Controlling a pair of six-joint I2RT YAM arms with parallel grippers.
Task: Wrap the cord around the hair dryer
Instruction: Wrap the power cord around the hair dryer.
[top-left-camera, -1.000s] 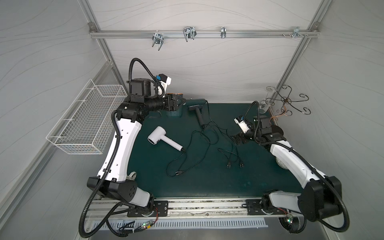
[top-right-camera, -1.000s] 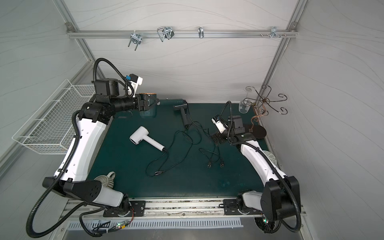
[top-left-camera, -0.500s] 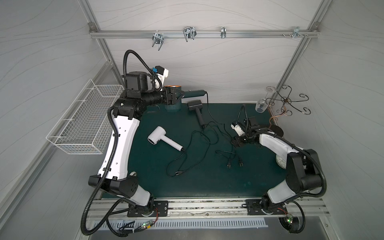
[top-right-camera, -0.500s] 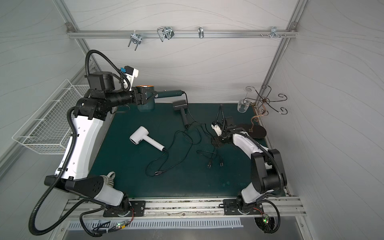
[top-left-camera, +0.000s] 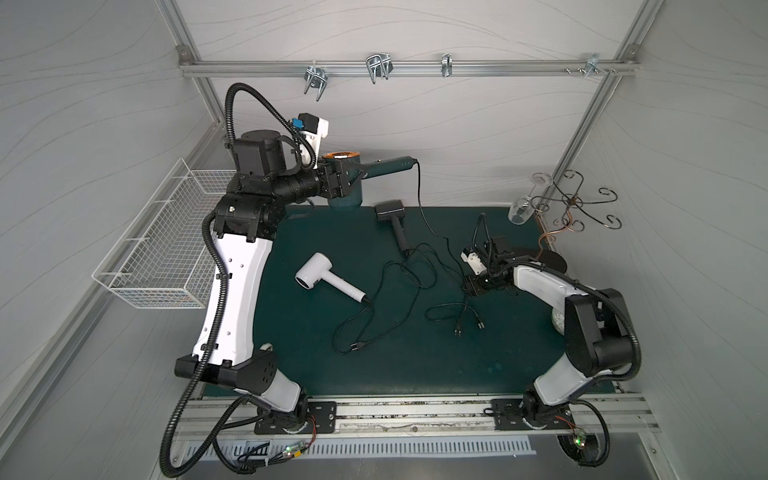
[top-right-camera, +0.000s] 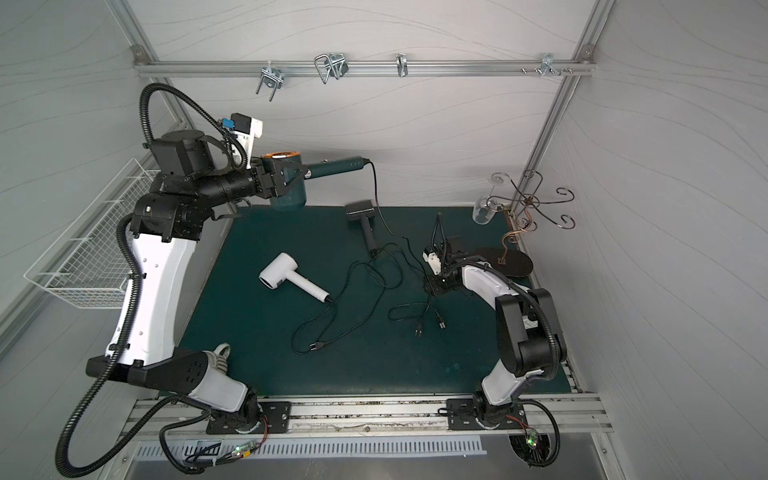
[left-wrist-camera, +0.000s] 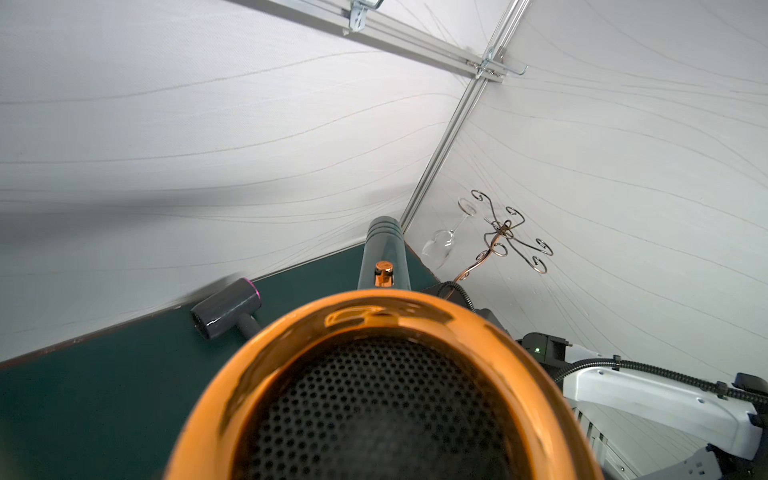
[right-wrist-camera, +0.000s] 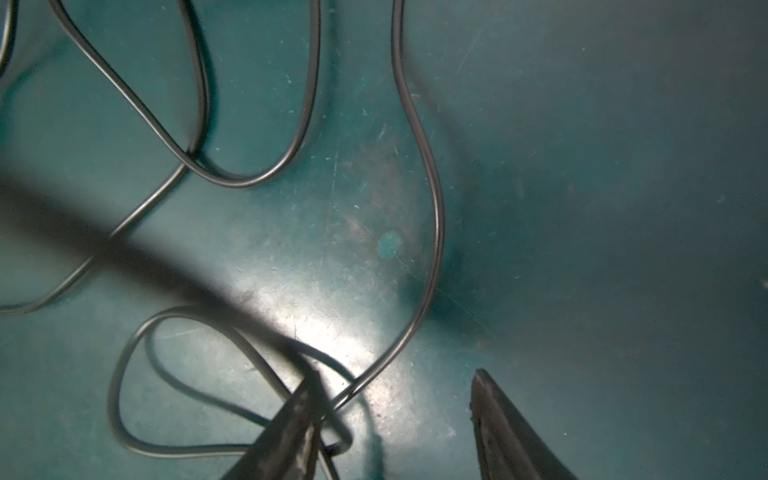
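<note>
**Green hair dryer held up, cord hanging loose**

The left arm reaches to the back of the worktop. Its jaws are clenched on the green hair dryer and hold it up in the air, above the back edge of the worktop. The handle sticks out sideways. In the left wrist view the round orange end of the dryer fills the lower part of the picture.

The cord comes out of the end of the handle. It drops down to the worktop and runs over to the right arm. It is not wrapped around the dryer.

The right arm is bent low, with its jaws close to the worktop. In the right wrist view the jaws are apart, with bare worktop in the gap between them. A thin black cord runs right by one finger. More cords lie in loops there, and I cannot tell which cord is which.

A white hair dryer lies on its side in the middle of the worktop. A grey hair dryer lies near the back. Their cords are spread out and mixed up.

A white wire basket hangs on the side wall. A glass hangs from a curly metal stand in the back corner.
</note>
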